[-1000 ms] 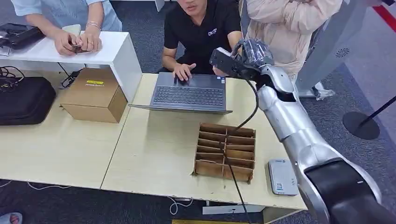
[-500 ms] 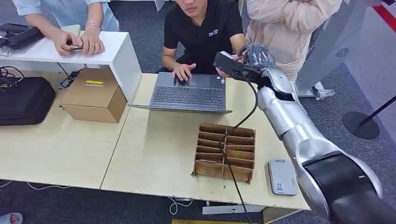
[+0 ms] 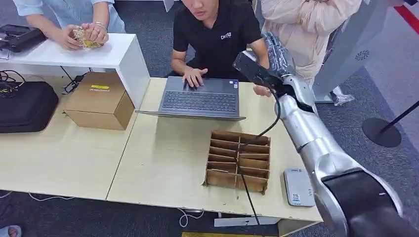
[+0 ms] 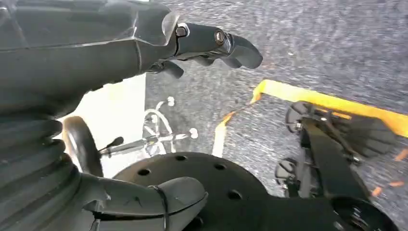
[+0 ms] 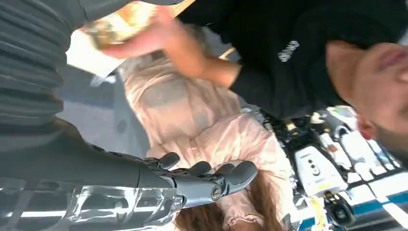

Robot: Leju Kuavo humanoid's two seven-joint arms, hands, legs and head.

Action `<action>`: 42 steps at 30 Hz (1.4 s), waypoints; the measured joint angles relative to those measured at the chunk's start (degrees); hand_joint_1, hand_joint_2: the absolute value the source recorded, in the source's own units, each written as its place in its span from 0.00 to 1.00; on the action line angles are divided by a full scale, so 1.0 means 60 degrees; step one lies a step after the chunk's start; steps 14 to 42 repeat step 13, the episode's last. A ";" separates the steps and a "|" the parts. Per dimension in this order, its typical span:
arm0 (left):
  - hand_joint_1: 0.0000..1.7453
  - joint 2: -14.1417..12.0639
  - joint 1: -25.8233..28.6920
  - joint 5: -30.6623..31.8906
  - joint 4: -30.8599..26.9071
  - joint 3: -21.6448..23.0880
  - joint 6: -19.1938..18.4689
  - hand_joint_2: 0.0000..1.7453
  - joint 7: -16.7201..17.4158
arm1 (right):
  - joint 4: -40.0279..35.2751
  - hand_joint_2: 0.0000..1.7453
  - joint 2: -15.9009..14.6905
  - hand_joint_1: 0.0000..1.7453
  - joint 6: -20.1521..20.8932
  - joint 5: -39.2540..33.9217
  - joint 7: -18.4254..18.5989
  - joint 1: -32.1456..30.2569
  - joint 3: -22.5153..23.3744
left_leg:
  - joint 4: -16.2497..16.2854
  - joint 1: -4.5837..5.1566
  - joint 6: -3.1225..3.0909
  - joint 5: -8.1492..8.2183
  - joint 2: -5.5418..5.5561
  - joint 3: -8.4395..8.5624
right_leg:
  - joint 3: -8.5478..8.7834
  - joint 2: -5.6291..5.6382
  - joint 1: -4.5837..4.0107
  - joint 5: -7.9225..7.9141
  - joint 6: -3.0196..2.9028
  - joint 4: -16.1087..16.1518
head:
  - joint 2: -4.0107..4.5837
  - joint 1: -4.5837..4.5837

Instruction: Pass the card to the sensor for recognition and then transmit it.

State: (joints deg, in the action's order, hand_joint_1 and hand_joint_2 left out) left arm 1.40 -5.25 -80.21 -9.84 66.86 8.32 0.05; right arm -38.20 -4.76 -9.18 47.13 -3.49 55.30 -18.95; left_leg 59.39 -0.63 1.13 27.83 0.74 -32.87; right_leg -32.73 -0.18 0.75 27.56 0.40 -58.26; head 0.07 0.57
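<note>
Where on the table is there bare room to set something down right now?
Barest is the wood between the cardboard box, the laptop and the divider tray. The left panel below the black bag is bare too. It is crowded at the right edge, where the sensor and right arm sit.

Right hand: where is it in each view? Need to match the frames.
Head view: right hand, raised beyond the laptop.
Right wrist view: right hand, outstretched before a pink garment.
Left wrist view: left hand above floor instead.
Shared landmark: person's black shirt.
</note>
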 joint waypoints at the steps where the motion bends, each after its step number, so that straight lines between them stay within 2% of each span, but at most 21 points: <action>1: 0.00 0.0003 0.0022 -0.0040 0.0000 0.0000 0.0076 1.00 0.0003 | -0.0212 1.00 -0.0073 0.00 0.0004 -0.0182 -0.0084 -0.0148 0.0109 | 0.0000 0.0000 0.0000 0.0000 0.0001 -0.0001 | -0.0001 -0.0001 0.0000 0.0000 0.0000 0.0000 | 0.0000 0.0000; 7: 0.00 -0.0066 0.0204 -0.0787 0.0000 -0.0171 0.0114 1.00 -0.0040 | -0.1578 1.00 -0.0739 0.00 0.0153 -0.1653 -0.0603 -0.1116 0.0870 | 0.0001 0.0000 -0.0001 0.0001 0.0011 -0.0012 | -0.0006 -0.0013 0.0000 0.0001 0.0001 0.0004 | 0.0000 -0.0004; 13: 0.00 -0.0255 0.0263 -0.0948 0.0000 -0.0353 -0.0105 1.00 -0.0011 | -0.1816 1.00 -0.1425 0.00 0.0208 -0.3204 -0.1601 -0.1612 0.1666 | 0.0002 0.0001 -0.0001 0.0001 0.0005 -0.0011 | -0.0008 -0.0007 0.0001 -0.0001 0.0001 0.0004 | 0.0000 0.0000; 42: 0.00 -0.0255 0.0263 -0.0948 0.0000 -0.0353 -0.0105 1.00 -0.0011 | -0.1816 1.00 -0.1425 0.00 0.0208 -0.3204 -0.1601 -0.1612 0.1666 | 0.0002 0.0001 -0.0001 0.0001 0.0005 -0.0011 | -0.0008 -0.0007 0.0001 -0.0001 0.0001 0.0004 | 0.0000 0.0000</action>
